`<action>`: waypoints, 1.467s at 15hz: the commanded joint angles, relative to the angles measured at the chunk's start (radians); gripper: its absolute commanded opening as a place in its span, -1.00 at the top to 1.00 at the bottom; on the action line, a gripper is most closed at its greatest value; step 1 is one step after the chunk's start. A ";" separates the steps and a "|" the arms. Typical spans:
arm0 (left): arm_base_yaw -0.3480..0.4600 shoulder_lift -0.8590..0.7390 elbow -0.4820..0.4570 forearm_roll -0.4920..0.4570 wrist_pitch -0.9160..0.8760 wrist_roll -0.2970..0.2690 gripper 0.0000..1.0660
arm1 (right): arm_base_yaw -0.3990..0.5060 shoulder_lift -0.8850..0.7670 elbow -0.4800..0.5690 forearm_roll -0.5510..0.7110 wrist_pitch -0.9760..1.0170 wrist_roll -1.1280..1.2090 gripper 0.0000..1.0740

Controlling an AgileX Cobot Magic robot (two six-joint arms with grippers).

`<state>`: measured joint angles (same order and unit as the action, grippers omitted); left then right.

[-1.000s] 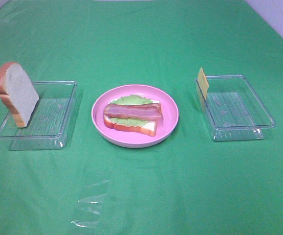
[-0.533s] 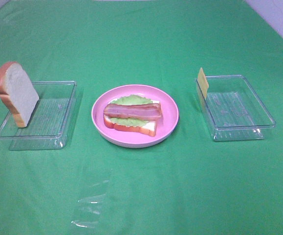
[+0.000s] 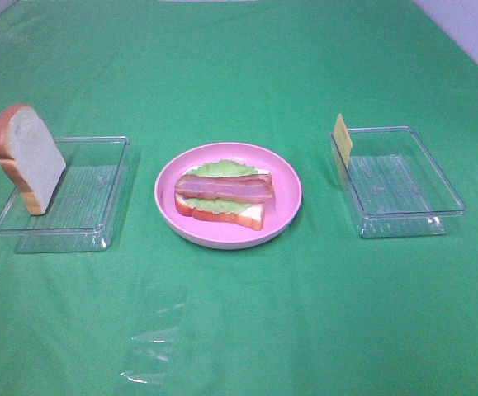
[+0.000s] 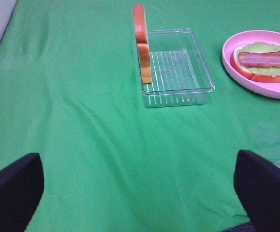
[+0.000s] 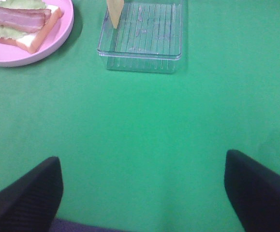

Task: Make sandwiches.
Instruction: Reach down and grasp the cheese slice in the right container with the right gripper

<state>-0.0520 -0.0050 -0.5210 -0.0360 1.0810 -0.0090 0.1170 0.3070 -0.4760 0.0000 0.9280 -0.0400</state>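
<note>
Plainly unlettered: bread slice point(image 3: 29, 158), cheese square point(image 3: 343, 138), trays point(image 3: 404, 183).

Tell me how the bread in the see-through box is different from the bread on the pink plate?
The bread slice in the left tray stands up, leaning against the tray's wall; the bread slice on the pink plate lies flat. The tray slice is bare, while the plate slice carries lettuce and bacon. Both are white with orange-brown crust.
</note>
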 commanded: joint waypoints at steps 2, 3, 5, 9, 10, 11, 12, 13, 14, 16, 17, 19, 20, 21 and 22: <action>0.003 -0.017 0.003 -0.003 -0.003 0.002 -0.89 | 0.002 0.258 -0.011 -0.006 -0.200 0.049 -0.62; 0.003 -0.017 0.003 -0.003 -0.003 0.002 -0.89 | 0.002 0.342 -0.029 0.000 -0.209 0.048 -0.62; 0.003 -0.017 0.003 -0.003 -0.003 0.002 -0.89 | 0.002 0.527 -0.107 0.000 -0.210 0.046 -0.62; 0.003 -0.017 0.003 -0.003 -0.003 0.002 -0.89 | 0.002 0.838 -0.312 0.012 -0.207 0.040 -0.62; 0.003 -0.017 0.003 -0.003 -0.003 0.002 -0.89 | 0.002 0.921 -0.384 0.018 -0.205 0.040 -0.62; 0.003 -0.017 0.003 -0.003 -0.003 0.002 -0.89 | 0.002 0.991 -0.459 0.019 -0.199 0.040 -0.62; 0.003 -0.017 0.003 -0.003 -0.003 0.002 -0.89 | 0.002 1.057 -0.528 0.019 -0.184 0.040 -0.62; 0.003 -0.017 0.003 -0.003 -0.003 0.002 -0.89 | 0.002 1.120 -0.597 0.019 -0.171 0.040 -0.62; 0.003 -0.017 0.003 -0.003 -0.003 0.002 -0.89 | 0.002 1.186 -0.669 0.025 -0.155 0.040 -0.62; 0.003 -0.017 0.003 -0.003 -0.003 0.002 -0.89 | 0.002 1.316 -0.807 0.061 -0.121 0.014 -0.62; 0.003 -0.017 0.003 -0.003 -0.003 0.002 -0.89 | 0.002 1.363 -0.853 0.092 -0.119 -0.006 -0.62; 0.003 -0.017 0.003 -0.003 -0.003 0.002 -0.89 | 0.002 1.435 -0.915 0.136 -0.118 -0.021 -0.62; 0.003 -0.017 0.003 -0.003 -0.003 0.002 -0.89 | 0.003 1.469 -0.941 0.163 -0.114 -0.036 -0.62; 0.003 -0.017 0.003 -0.003 -0.003 0.002 -0.89 | 0.003 1.495 -0.960 0.195 -0.113 -0.050 -0.62; 0.003 -0.017 0.003 -0.003 -0.003 0.002 -0.89 | 0.008 1.528 -0.979 0.217 -0.115 -0.064 -0.62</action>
<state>-0.0520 -0.0050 -0.5210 -0.0370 1.0810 -0.0090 0.1210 1.8280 -1.4470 0.2010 0.8110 -0.0820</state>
